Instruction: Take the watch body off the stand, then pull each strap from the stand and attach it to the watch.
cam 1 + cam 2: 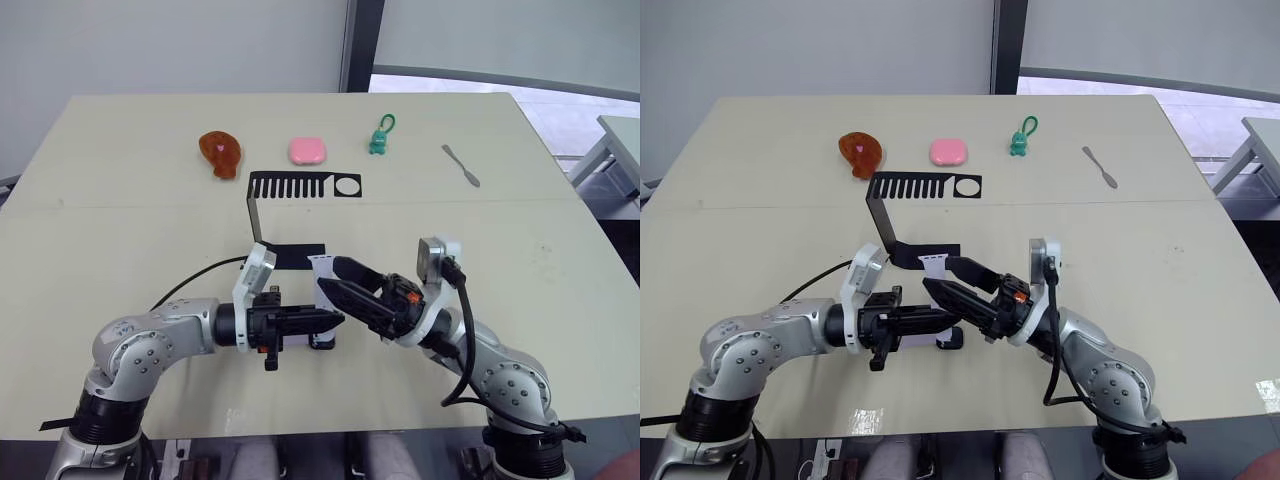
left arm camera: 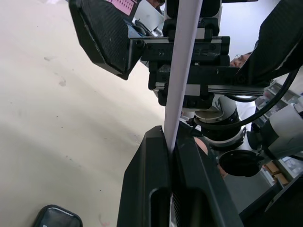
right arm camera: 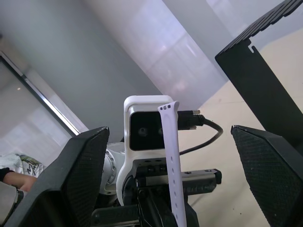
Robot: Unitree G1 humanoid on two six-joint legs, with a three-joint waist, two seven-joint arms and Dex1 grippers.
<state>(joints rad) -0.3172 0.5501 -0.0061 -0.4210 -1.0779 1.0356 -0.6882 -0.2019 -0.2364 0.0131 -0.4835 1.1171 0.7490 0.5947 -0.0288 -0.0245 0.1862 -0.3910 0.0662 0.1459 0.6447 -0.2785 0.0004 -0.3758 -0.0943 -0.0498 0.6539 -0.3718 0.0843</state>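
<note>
Jaws of your left gripper [image 2: 173, 156] pinch a strap [image 2: 182, 71]; your right gripper [image 3: 173, 137] is spread around it; a crooked pull could slip it free.

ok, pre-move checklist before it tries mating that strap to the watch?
1. Left gripper clamped on the strap: ok.
2. Right gripper open, its fingers either side of the strap: ok.
3. Watch body off the stand, lying on the table under the grippers: ok.
4. Watch body slot lined up with strap end: cannot tell.
5. Second strap's whereabouts: cannot tell.
</note>
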